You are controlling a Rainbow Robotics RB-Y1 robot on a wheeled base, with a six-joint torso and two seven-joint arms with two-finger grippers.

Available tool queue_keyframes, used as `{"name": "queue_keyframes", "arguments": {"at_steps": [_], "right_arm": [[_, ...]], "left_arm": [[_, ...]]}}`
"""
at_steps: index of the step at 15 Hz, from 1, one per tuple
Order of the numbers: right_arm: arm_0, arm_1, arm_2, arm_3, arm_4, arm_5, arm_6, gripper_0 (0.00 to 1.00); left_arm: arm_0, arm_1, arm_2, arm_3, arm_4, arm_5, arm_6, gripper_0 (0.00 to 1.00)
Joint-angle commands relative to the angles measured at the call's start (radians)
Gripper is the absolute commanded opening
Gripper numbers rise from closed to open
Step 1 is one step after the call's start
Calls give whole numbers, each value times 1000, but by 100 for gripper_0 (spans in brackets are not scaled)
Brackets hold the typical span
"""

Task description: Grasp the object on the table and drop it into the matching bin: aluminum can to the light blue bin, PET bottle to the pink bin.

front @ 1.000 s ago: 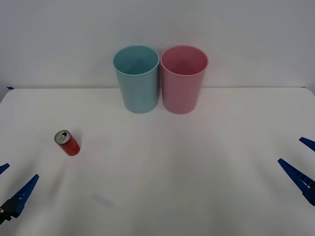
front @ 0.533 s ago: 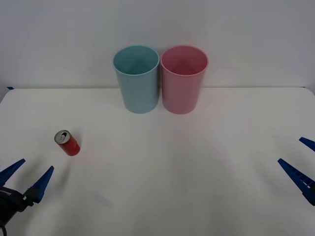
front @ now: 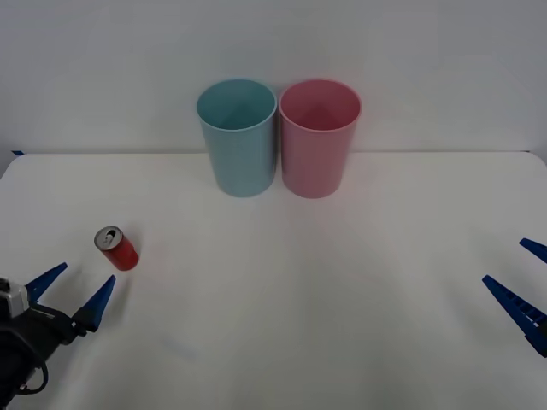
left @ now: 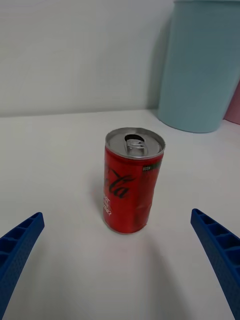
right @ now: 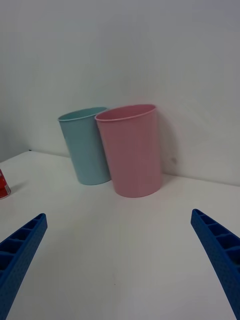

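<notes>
A small red aluminum can (front: 116, 248) (left: 132, 186) with a silver top stands upright on the white table (front: 282, 299), at the left. My left gripper (front: 72, 293) is open just in front of it, fingers apart, the can centred between them in the left wrist view. The light blue bin (front: 238, 137) (right: 87, 146) and the pink bin (front: 318, 137) (right: 131, 150) stand side by side at the back of the table. My right gripper (front: 524, 286) waits open at the right edge of the table.
A plain white wall rises behind the bins. The table's far edge runs just behind them. The light blue bin (left: 202, 65) rises beyond the can in the left wrist view.
My left gripper has moved forward and to the right, closing in on the red can. The can, the bins and the right arm have not moved.
</notes>
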Motion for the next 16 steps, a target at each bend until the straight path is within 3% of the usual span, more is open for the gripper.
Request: {"name": "queue_keyframes", "arguments": {"at_steps": [1,16], "right_arm": [[0,0,0,0,0,0,0,100],[0,0,0,0,0,0,0,100]], "left_arm": [[-34,-44,3,2,-44,51,-19,100],[-227,-69,-51,149,-82,155,-45,100]]}}
